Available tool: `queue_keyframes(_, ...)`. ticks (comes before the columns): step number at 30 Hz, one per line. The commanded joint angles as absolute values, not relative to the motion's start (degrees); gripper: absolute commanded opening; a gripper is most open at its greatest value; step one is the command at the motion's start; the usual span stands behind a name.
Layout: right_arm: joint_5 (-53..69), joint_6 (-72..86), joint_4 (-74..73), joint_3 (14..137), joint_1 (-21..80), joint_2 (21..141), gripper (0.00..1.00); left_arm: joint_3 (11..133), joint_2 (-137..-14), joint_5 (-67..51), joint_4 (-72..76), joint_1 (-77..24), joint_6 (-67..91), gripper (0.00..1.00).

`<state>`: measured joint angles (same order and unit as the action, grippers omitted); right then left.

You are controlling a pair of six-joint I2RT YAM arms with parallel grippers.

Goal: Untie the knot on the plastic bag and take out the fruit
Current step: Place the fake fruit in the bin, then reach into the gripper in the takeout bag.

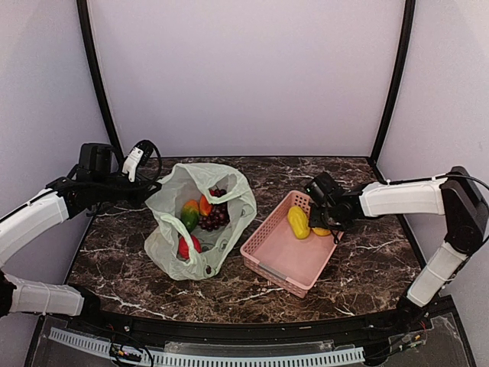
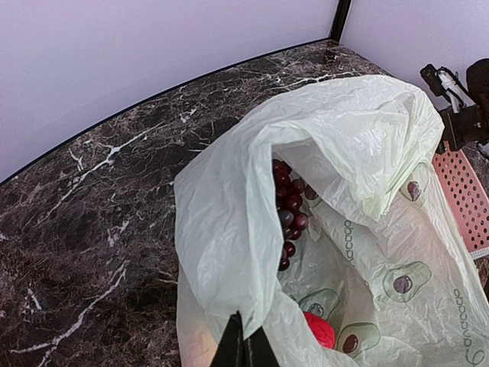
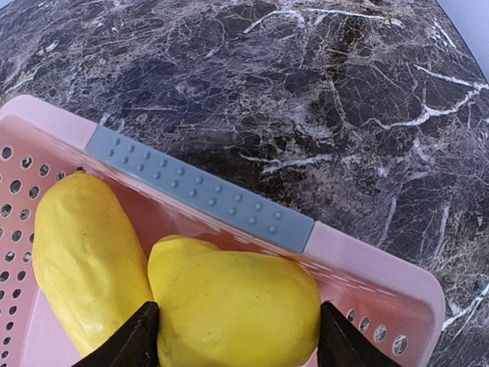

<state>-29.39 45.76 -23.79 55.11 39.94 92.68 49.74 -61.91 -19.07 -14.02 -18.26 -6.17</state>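
The plastic bag [image 1: 229, 191] lies open on the table; no knot shows. Inside it are dark grapes [image 1: 215, 218], a red-green mango [image 1: 190, 213] and a red fruit [image 1: 188, 246]. My left gripper [image 1: 150, 191] is shut on the bag's left rim; in the left wrist view the closed tips [image 2: 243, 345] pinch the film [image 2: 229, 229], with grapes [image 2: 289, 206] and the red fruit [image 2: 319, 329] beyond. My right gripper [image 1: 327, 223] is over the pink basket [image 1: 267, 264], open around a yellow fruit [image 3: 237, 298]. A second yellow fruit [image 3: 84, 260] lies beside it.
The pink basket stands right of the bag, its grey handle strip [image 3: 199, 200] at the far rim. Dark marble table [image 1: 359, 267] all round. Black frame posts [image 1: 99, 84] stand at the back corners, with pale walls behind.
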Motion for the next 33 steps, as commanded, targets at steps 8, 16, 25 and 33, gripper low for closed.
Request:
queue_keyframes(8, -30.66, 44.64, -24.47, 57.47, 39.53, 91.64, 0.87, 50.01, -61.39, -19.68, -14.93, -18.02, -5.84, 0.01)
queue_keyframes(16, -32.17, 44.57, -25.73, 57.59, 39.55, 88.29, 0.92, 49.99, -61.22, -20.2, -14.92, -18.02, -5.83, 0.01)
queue_keyframes(25, -19.01, 28.55, -8.99, 53.88, 42.26, 76.25, 0.85, 49.55, -61.02, -24.48, -13.5, -18.02, -5.72, 0.01)
queue_keyframes(33, -8.05, 18.68, -0.41, 61.4, 52.95, 80.16, 0.61, 49.07, -60.98, -29.37, -11.99, -18.02, -6.11, 0.01)
